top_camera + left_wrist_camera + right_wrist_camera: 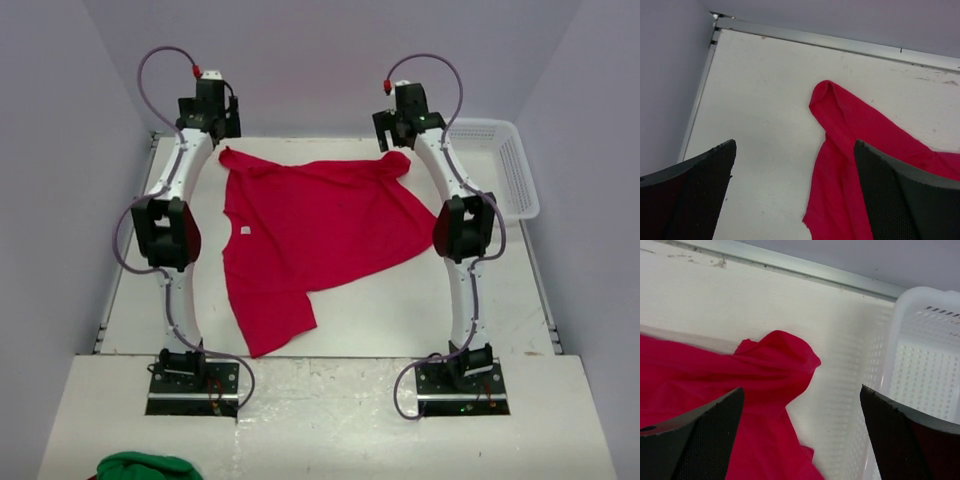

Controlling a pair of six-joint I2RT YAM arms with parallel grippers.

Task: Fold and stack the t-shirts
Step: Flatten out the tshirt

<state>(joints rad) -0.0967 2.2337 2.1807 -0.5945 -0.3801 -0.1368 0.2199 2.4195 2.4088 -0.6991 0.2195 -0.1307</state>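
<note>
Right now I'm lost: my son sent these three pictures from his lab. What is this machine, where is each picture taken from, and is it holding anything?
It is two robot arms bolted at the near edge of a white table. The wide picture looks down from above and behind them; the other two come from cameras on the wrists. A red t-shirt lies spread but rumpled on the table, a white basket at the far right. The left hand and right hand are open over the shirt's far corners, holding nothing.
</note>
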